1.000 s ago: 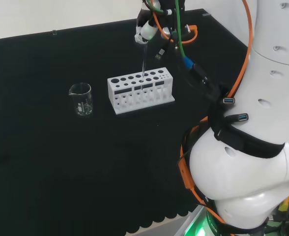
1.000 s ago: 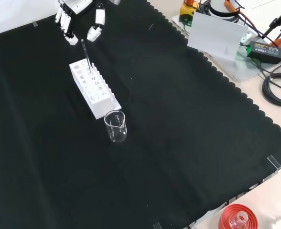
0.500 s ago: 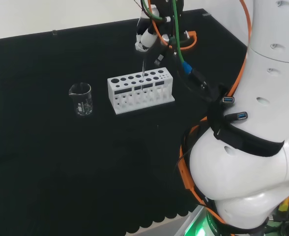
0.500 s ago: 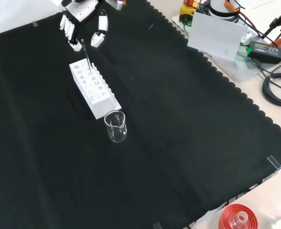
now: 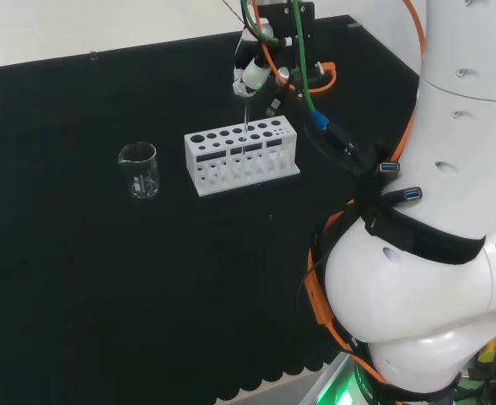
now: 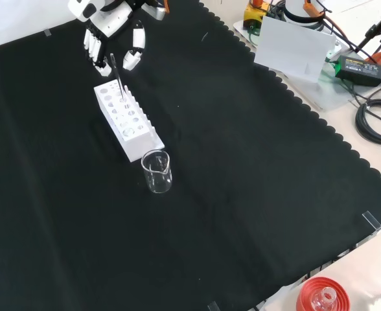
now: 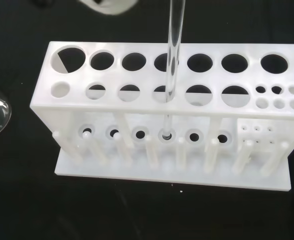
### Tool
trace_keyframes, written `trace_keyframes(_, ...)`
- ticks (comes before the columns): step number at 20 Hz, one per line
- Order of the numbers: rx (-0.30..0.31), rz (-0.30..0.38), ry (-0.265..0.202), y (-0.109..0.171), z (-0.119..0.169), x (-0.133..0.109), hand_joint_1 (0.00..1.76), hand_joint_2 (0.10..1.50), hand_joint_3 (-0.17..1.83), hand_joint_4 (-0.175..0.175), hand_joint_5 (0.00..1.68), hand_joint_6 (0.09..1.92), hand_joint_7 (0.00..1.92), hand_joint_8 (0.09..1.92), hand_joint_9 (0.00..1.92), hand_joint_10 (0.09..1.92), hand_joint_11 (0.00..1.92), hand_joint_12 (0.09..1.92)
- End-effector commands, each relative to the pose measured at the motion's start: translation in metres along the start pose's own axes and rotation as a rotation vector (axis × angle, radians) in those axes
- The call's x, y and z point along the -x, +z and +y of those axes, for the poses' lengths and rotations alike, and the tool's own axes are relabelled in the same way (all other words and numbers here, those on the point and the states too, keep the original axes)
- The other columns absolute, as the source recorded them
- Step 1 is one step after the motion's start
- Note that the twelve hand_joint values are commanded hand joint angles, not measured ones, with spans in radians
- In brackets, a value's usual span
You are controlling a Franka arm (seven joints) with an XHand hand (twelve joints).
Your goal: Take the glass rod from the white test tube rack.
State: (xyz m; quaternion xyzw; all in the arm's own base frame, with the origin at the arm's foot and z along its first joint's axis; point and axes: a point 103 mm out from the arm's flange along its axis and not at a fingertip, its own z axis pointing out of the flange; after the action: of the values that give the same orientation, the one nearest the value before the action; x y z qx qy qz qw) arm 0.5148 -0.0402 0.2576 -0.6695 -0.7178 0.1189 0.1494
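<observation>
The white test tube rack stands on the black cloth, with the thin glass rod upright in one of its middle holes. In the front view the rod rises from the far end of the rack. The hand hangs just over the rod's top, its fingers on one side and its thumb on the other, straight and apart from the glass. In the head view the hand is right above the rod. The wrist view looks down the rod into the rack.
A clear empty beaker stands left of the rack in the head view, and nearer than the rack in the front view. A red ribbed stand sits off the cloth's near edge. The arm's white links take up the head view's right.
The hand has come down from above and now straddles the rod's top with fingers and thumb. Rod, rack and beaker have not moved.
</observation>
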Motion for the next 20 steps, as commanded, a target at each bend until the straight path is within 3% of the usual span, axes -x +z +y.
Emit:
trace_keyframes(1,-0.004,-0.011,-0.003,0.0021,0.0048,0.0000,0.95,0.74,0.66,-0.038,0.63,0.76,0.68,0.73,0.82,0.71,0.71,1.28)
trace_keyframes(6,-0.004,-0.026,-0.002,0.0021,0.0084,-0.0026,1.01,0.73,0.68,-0.043,0.69,0.76,0.74,0.71,0.89,0.67,0.82,1.24)
trace_keyframes(12,0.000,-0.036,-0.007,0.0036,0.0121,-0.0017,1.07,0.72,0.72,-0.075,0.79,0.74,0.82,0.69,1.02,0.60,1.02,1.15)
trace_keyframes(20,-0.019,-0.043,0.002,0.0059,0.0100,0.0040,1.08,0.71,0.74,-0.076,0.82,0.75,0.84,0.68,1.06,0.58,1.05,1.14)
